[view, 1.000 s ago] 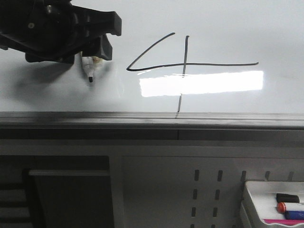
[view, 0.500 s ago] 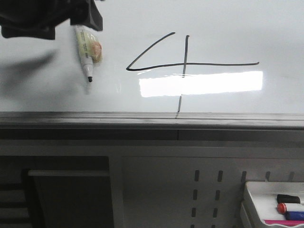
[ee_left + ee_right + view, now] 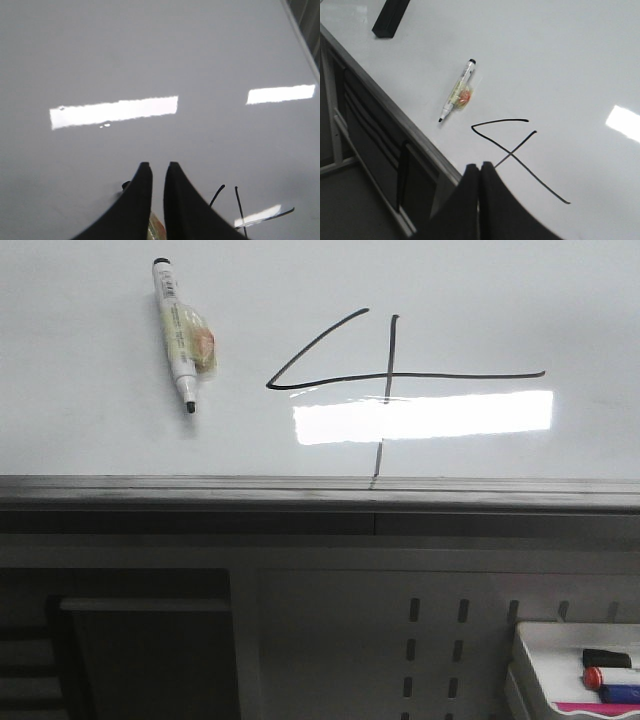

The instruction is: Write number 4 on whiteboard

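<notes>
A thin black number 4 [image 3: 385,375] is drawn on the glossy whiteboard [image 3: 480,290], above a bright glare. To its left an uncapped white marker [image 3: 180,335] with a yellowish label lies flat on the board, tip toward the near rail, with nothing touching it. My left gripper [image 3: 156,165] hovers above the marker [image 3: 155,231], open with a narrow gap and nothing in it; it is out of the front view. The right gripper [image 3: 480,166] is shut and empty over the board's near edge, beside the number 4 [image 3: 510,150]. The marker [image 3: 457,92] lies beyond it.
A grey metal rail [image 3: 320,490] runs along the board's near edge. Below it are a perforated panel [image 3: 430,640] and a dark shelf opening [image 3: 140,650]. A small white tray [image 3: 535,665] with spare markers sits at the lower right. A black part of the left arm [image 3: 390,17] shows far off.
The left gripper let go of the marker and pulled away out of the front view. The marker now lies alone on the board.
</notes>
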### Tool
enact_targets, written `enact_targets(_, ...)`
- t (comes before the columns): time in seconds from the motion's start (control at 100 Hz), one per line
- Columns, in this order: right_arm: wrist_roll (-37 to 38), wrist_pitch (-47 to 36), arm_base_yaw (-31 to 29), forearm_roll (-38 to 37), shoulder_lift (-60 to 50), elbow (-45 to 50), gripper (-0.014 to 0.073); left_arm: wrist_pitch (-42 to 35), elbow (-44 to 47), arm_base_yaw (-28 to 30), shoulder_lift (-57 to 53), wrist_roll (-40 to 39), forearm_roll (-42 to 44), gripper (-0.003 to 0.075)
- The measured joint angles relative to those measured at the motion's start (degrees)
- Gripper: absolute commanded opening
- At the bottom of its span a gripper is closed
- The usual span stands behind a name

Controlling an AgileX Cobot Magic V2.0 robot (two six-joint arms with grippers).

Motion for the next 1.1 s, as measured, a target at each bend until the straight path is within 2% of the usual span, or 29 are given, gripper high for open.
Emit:
enact_targets(0.25,0.0,-0.4,0.0,-3.5,-18.6,12.4,-0.0066,4.8,14.9,0.0,-23.8,2.0,0.2,-0.002)
enact_targets(0.46,0.0,-0.3,0.0,-3.8,-24.1,15.4,-0.0066,6.9,22.4,0.0,-34.1,2.0,0.2,-0.002)
enact_targets(0.97,0.0,-0.3,0.0,-3.8,-24.1,15.6,-0.0066,7.5,22.9,0.0,-36.3,2.0,0.2,-0.002)
enact_targets(1.1,0.0,-0.3,0.0,-3.8,-24.1,15.6,-0.0066,7.9,22.9,0.6,-36.7,2.0,5.6,-0.002)
